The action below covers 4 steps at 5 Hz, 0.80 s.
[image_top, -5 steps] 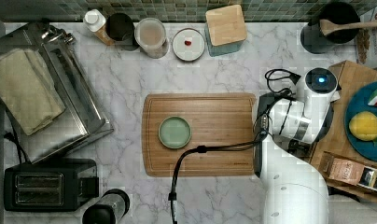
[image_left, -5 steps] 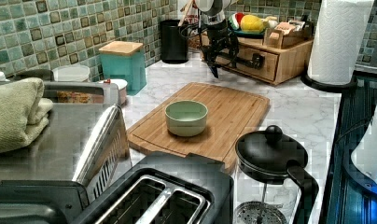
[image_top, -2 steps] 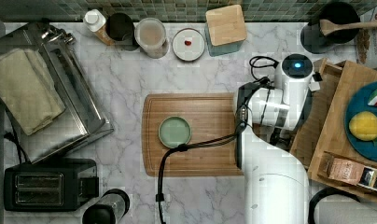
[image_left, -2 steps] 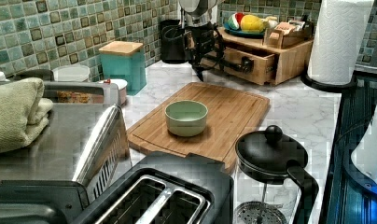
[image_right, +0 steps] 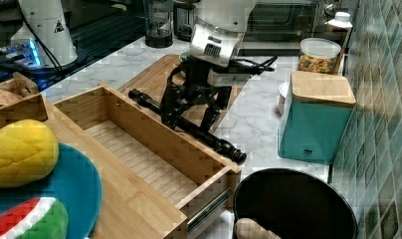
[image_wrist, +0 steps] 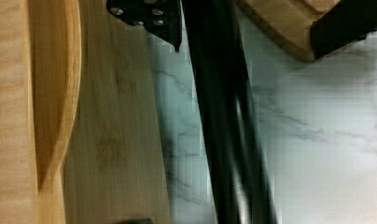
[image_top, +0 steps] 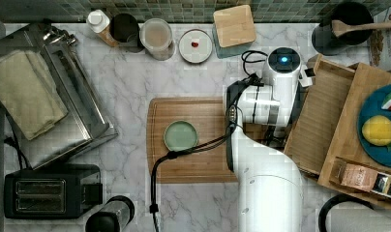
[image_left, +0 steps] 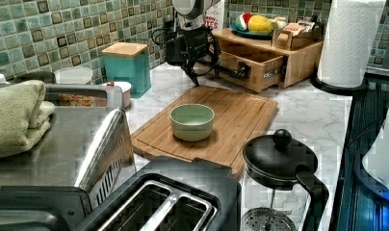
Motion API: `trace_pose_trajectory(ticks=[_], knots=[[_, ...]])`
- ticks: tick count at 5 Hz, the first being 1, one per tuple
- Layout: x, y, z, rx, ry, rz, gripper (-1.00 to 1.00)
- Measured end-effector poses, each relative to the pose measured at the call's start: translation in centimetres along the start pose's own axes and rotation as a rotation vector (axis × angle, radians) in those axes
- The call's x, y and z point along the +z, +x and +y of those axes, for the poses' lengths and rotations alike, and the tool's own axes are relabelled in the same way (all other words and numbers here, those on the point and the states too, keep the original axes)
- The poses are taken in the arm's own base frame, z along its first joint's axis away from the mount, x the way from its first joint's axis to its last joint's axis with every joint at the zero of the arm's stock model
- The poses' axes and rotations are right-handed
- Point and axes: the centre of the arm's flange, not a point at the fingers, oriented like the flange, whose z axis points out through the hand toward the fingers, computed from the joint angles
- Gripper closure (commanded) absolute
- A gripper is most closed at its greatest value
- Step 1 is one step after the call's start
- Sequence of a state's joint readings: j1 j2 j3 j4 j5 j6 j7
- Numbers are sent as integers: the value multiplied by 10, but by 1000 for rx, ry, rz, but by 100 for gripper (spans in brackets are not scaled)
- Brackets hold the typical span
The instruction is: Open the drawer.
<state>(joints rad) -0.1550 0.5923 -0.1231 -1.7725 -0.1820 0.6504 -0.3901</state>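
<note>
The shallow light-wood drawer (image_right: 139, 149) stands pulled well out of its wooden stand, slatted floor open to the right view, and its long black metal bar handle (image_right: 189, 127) runs across the front. The black gripper (image_right: 191, 117) of the white arm comes down on that bar about midway along its length, one finger (image_right: 170, 110) on the drawer side and the other on the far side, open around the handle. In the wrist view the bar (image_wrist: 224, 121) runs straight through the frame over pale marble, with the edge of the bamboo cutting board (image_wrist: 112, 140) just beside it.

From the top view, the drawer (image_top: 324, 121) juts from the stand toward the top view's left, its front edge near the cutting board (image_top: 203, 164), and the arm's white body covers part of that board. A pale green round bowl (image_top: 180, 136) sits on the board, well apart from the gripper.

In the left view the gripper (image_left: 195, 72) hangs at the far end of the board, the drawer (image_left: 252, 65) open behind it, handle (image_left: 228, 73) reaching out to the fingers. The teal box with the square wooden lid (image_left: 127, 67) stands against the tiled wall, at the left view's left of the arm.
</note>
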Motion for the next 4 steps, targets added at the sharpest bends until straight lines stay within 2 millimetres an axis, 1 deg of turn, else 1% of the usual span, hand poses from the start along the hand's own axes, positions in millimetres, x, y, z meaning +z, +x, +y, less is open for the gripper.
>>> trace_pose_trajectory(ticks=[1,3,4], knots=[[-1,-1,-17,-7,-2,3,-100],[-7,1,-42,152,16,50,-100],[-9,-1,-53,145,21,50,-100]])
